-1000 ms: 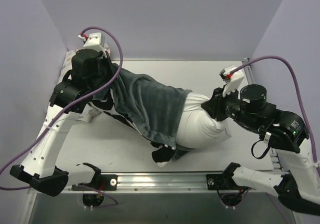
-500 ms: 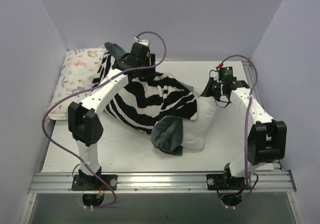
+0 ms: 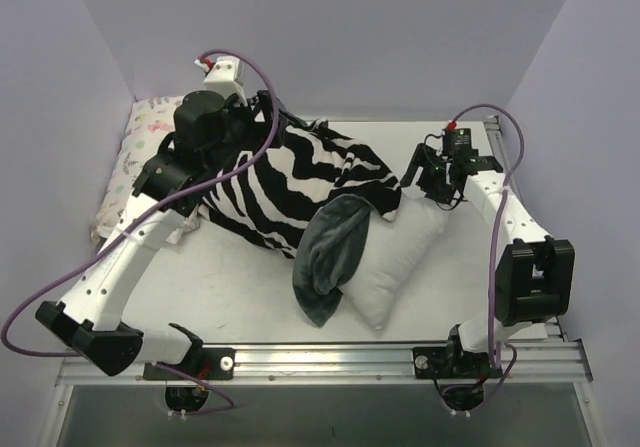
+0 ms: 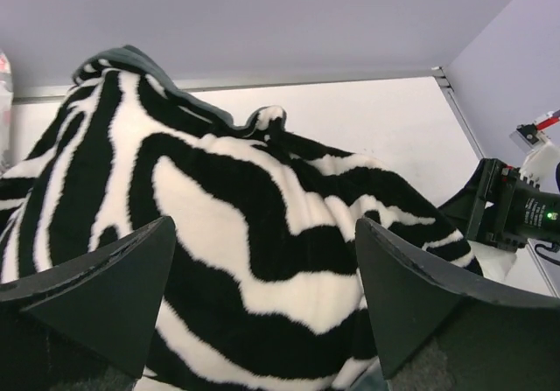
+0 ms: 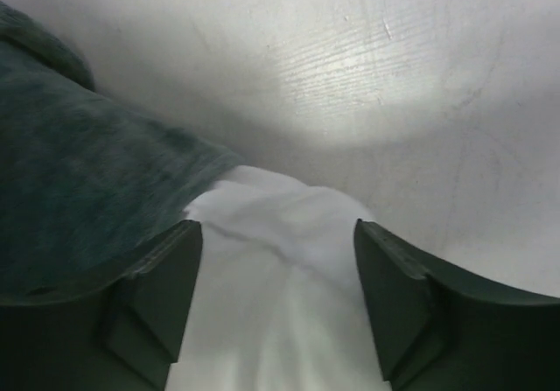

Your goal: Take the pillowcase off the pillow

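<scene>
- Top external view set against the one half a second ago: found the table (image 3: 250,297) carrying the whole job, with bare surface on the near side, on the right and along the far edge, reaching the right gripper's fingers.
- Noted the pillowcase (image 3: 290,182) drawn back toward the left gripper (image 3: 280,119). Zebra face bunched just ahead of and between its fingers (image 4: 105,277); grey inner face turned out as a cuff and hanging to the near side.
- Found more of the pillow (image 3: 395,262) bare than before, with its near corner clear of the cuff and its far end between the right gripper's fingers. Judged about half freed, the rest inside the cover.
- Logged a small animal-print pillow (image 3: 140,132) behind and to the side of the left fingers, mostly hidden by the arm.
- Left arm: found with elbow raised high at far left, wrist levelled across the fabric. Fingers spread wide, no clamp seen; cannot tell whether touching the cloth.
- Right arm: found folded at the elbow, right gripper (image 3: 425,177) tipped down. Fingers (image 5: 157,268) apart, astride the white pillow, grey cloth beside the left-hand finger; cannot tell whether pressing.
</scene>
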{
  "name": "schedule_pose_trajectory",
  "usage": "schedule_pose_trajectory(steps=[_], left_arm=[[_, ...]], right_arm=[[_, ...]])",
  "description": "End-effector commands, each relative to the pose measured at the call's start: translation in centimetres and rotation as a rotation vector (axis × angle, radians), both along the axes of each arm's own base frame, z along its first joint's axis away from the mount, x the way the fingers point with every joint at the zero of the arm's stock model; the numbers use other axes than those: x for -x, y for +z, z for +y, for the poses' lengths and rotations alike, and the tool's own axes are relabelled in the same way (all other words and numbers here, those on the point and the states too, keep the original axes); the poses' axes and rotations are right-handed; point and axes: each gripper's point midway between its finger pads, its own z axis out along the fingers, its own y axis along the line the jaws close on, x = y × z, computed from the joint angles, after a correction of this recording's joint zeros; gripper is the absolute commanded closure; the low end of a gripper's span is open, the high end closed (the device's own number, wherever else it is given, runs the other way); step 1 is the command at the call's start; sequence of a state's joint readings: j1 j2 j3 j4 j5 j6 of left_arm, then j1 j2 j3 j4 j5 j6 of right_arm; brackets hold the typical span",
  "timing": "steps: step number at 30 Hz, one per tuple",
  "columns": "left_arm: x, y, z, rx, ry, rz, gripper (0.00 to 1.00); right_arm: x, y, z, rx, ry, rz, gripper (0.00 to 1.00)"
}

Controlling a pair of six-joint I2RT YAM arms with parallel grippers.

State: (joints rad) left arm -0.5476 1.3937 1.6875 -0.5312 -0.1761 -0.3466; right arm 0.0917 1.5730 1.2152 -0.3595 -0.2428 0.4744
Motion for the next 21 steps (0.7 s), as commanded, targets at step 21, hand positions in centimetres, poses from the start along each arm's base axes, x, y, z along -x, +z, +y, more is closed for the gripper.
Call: schedule_pose_trajectory(steps=[21], left_arm=[[-3.4, -17.3, -2.6, -0.113, -0.102, 0.268, 0.20]], right_arm=[[10.9, 7.5, 2.4, 0.036, 0.055, -0.310, 0.08]])
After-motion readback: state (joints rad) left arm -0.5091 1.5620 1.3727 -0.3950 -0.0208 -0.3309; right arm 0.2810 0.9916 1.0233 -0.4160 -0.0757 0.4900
